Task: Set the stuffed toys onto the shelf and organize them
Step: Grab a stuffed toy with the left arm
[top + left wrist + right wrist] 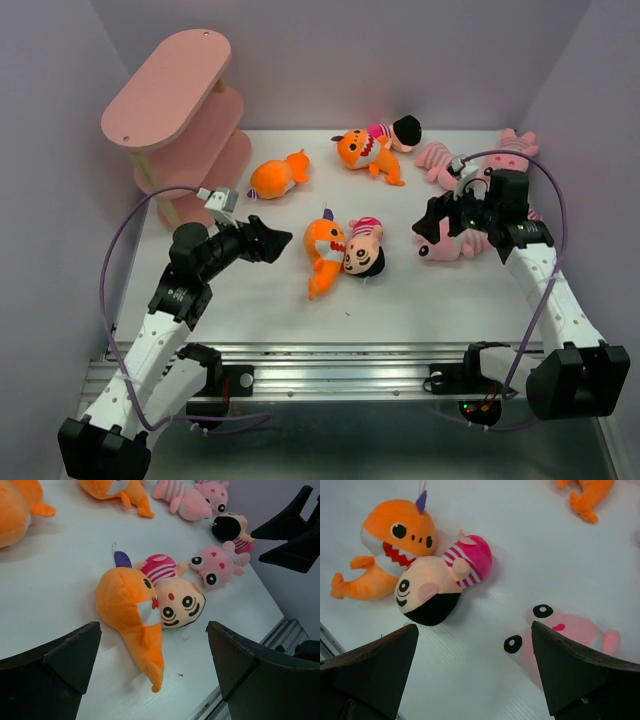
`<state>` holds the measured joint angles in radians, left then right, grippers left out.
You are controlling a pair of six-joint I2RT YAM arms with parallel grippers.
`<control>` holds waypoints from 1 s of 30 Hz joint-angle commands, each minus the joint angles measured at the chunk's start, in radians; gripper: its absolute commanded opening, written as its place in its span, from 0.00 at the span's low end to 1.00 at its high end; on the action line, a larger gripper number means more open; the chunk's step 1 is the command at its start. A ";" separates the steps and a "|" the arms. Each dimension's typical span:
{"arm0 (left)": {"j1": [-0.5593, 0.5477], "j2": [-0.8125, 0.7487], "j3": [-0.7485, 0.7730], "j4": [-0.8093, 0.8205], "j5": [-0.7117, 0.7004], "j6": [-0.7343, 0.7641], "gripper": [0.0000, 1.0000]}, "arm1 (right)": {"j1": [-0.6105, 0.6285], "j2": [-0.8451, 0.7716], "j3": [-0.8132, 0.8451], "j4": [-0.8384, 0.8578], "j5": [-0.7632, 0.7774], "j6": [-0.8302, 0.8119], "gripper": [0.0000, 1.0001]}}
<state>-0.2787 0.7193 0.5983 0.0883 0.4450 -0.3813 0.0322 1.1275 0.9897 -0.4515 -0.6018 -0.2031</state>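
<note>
The pink three-tier shelf (165, 95) stands at the back left. Stuffed toys lie scattered on the white table. In the middle, an orange shark (322, 250) lies against a black-haired doll (365, 250). My left gripper (280, 240) hovers open just left of this pair, and in the left wrist view the shark (127, 610) and doll (177, 600) lie ahead of its open gripper (152, 630). My right gripper (432, 222) is open above a pink animal (440, 245). The right wrist view shows that animal (560, 630) beside the open right gripper (474, 627). Neither gripper holds anything.
More toys lie at the back: an orange shark (278, 176) near the shelf, another shark (362, 150) beside a doll (395, 130), and two pink animals (440, 158) (515, 145) at the right. Purple walls close in on three sides. A metal rail (330, 370) runs along the near edge.
</note>
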 commanded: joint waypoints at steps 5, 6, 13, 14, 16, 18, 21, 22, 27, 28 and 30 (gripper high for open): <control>-0.174 0.078 0.096 -0.012 -0.147 -0.083 0.99 | -0.006 0.026 -0.031 -0.016 -0.199 -0.137 1.00; -0.198 0.088 0.101 -0.013 -0.184 -0.091 0.99 | -0.006 0.029 -0.031 -0.015 -0.205 -0.143 1.00; -0.261 0.279 0.176 -0.001 -0.273 -0.165 0.97 | -0.006 0.069 -0.043 0.011 -0.220 -0.162 1.00; -0.263 0.305 0.185 0.002 -0.281 -0.177 0.96 | -0.006 0.074 -0.046 0.014 -0.236 -0.160 1.00; -0.263 0.354 0.202 0.010 -0.296 -0.217 0.92 | -0.006 0.081 -0.048 0.016 -0.246 -0.157 1.00; -0.263 0.434 0.230 0.005 -0.318 -0.235 0.88 | -0.006 0.084 -0.055 0.019 -0.259 -0.154 1.00; -0.267 0.526 0.261 0.002 -0.334 -0.248 0.84 | -0.006 0.078 -0.066 0.025 -0.273 -0.154 1.00; -0.274 0.563 0.270 -0.004 -0.341 -0.243 0.83 | -0.006 0.077 -0.069 0.025 -0.274 -0.154 1.00; -0.301 0.638 0.307 -0.018 -0.373 -0.226 0.83 | -0.006 0.083 -0.079 0.025 -0.299 -0.159 1.00; -0.307 0.649 0.311 -0.024 -0.374 -0.222 0.82 | -0.006 0.086 -0.079 0.027 -0.302 -0.159 1.00; -0.321 0.689 0.322 -0.032 -0.391 -0.211 0.82 | -0.006 0.095 -0.079 0.025 -0.314 -0.160 1.00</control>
<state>-0.5770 1.3903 0.8608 0.0471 0.0910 -0.6098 0.0322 1.2182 0.9066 -0.4622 -0.8673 -0.3454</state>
